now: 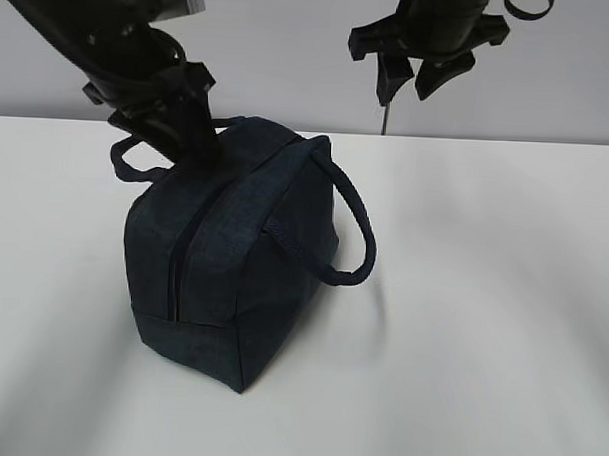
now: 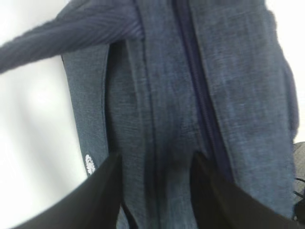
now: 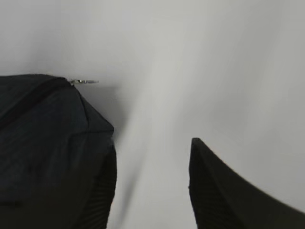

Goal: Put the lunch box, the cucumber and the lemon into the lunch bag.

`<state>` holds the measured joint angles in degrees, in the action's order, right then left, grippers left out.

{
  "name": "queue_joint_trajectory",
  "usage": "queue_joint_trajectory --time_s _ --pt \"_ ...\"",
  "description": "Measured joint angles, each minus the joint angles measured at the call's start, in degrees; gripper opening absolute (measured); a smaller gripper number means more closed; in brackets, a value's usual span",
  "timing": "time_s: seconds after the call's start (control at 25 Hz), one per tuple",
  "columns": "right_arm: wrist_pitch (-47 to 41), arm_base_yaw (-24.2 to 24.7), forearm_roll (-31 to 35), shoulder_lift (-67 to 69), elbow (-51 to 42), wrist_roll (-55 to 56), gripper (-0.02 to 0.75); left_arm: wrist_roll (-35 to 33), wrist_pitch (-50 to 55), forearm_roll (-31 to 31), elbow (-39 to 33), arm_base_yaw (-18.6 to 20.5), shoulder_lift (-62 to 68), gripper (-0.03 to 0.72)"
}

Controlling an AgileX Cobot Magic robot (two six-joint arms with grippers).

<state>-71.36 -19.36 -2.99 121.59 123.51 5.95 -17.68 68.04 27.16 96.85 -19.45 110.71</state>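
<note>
On the left of the exterior view I have the left pincer (image 1: 192, 144) down at the far top end of the lunch bag (image 1: 233, 256). In the left wrist view its jaws stand apart with bag fabric and a seam line running between them; I cannot tell whether the pads press the cloth or only straddle it. The zipper (image 2: 198, 95) runs just beside the right-hand jaw and looks closed along its visible length.

The lunch bag stands on the counter (image 1: 481, 324), left of centre. Its long axis, marked by the zipper, runs from the far end under the left pincer toward the near end facing the camera. One loop handle (image 1: 349, 230) hangs off the right side. I judge the left arm to be far the nearer one for any zipper work.

The right pincer (image 1: 420, 77) hangs high, well apart from the bag, jaws parted and holding nothing. Its wrist view shows a silver ring pull (image 3: 83, 81) at one end of the bag.

Lunch box, cucumber and lemon are not visible in any view. The counter is plain white, the wall behind pale grey.
</note>
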Motion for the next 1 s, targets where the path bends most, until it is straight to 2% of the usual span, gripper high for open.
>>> queue_joint_trajectory --time_s 0.28,0.48,0.8,1.0 --pt "-0.10 0.00 0.00 -10.46 -10.99 -1.18 0.370 2.69 1.82 -2.09 7.26 0.00 -0.26 0.349" --pt "-0.10 0.00 0.00 -17.74 -17.43 -1.82 0.370 5.07 2.53 -5.79 7.26 0.00 -2.90 0.396" --pt "-0.32 0.00 0.00 -32.03 -27.45 -2.86 0.369 7.88 2.99 -8.34 6.87 0.00 -12.85 0.403" --pt "-0.42 0.00 0.00 -43.55 -33.62 -3.88 0.369 9.45 3.30 -13.03 1.10 0.00 -20.78 0.403"
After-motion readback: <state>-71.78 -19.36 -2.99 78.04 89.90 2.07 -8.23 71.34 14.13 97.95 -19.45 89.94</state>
